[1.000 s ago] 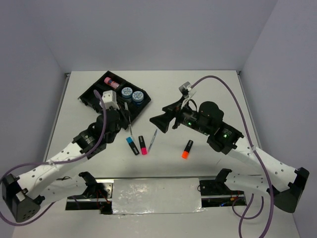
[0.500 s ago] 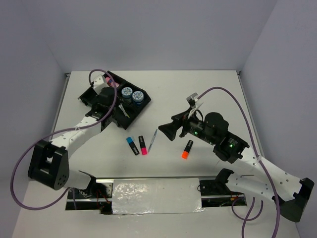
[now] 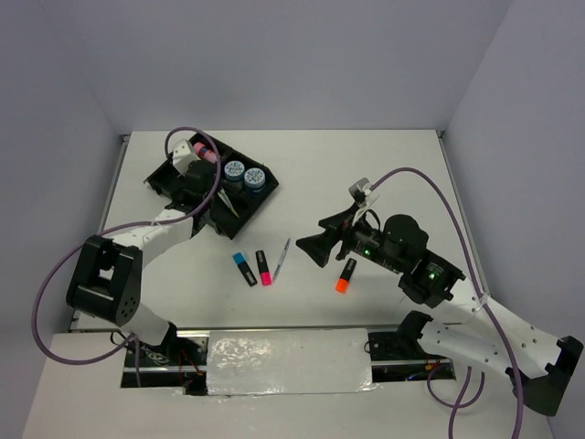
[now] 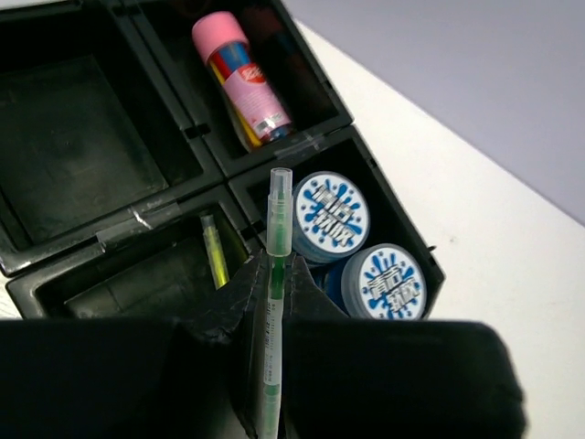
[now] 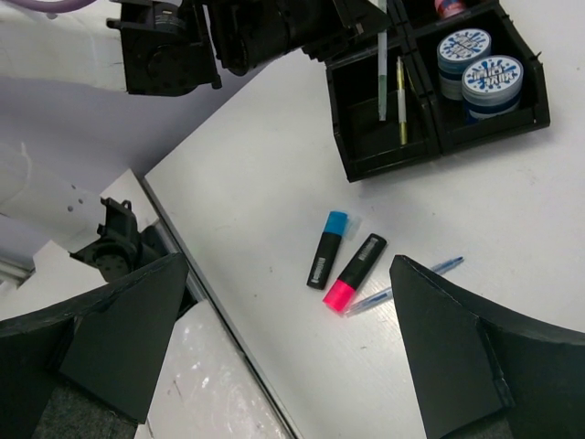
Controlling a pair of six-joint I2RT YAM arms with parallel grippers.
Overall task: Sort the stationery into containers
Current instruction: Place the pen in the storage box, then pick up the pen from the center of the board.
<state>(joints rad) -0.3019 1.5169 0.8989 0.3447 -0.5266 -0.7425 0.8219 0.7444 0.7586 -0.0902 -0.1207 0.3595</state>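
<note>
Left gripper [image 4: 271, 297] is grasping a green pen [image 4: 278, 229] over the black tray [image 4: 137, 218]; right gripper [image 3: 311, 244] is hovering released near the pink highlighter [image 5: 355, 272].

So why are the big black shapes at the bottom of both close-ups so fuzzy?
Left wrist view: the left claw, gripping a pen, sits too close to focus; the tray beyond is sharp. Right wrist view: likewise the open right claw. Top view: evenly sharp.

My left gripper [image 4: 271, 279] hangs out at eleven o'clock, pinched closed; my right gripper [image 3: 308, 249] points toward nine o'clock, spread wide.
</note>
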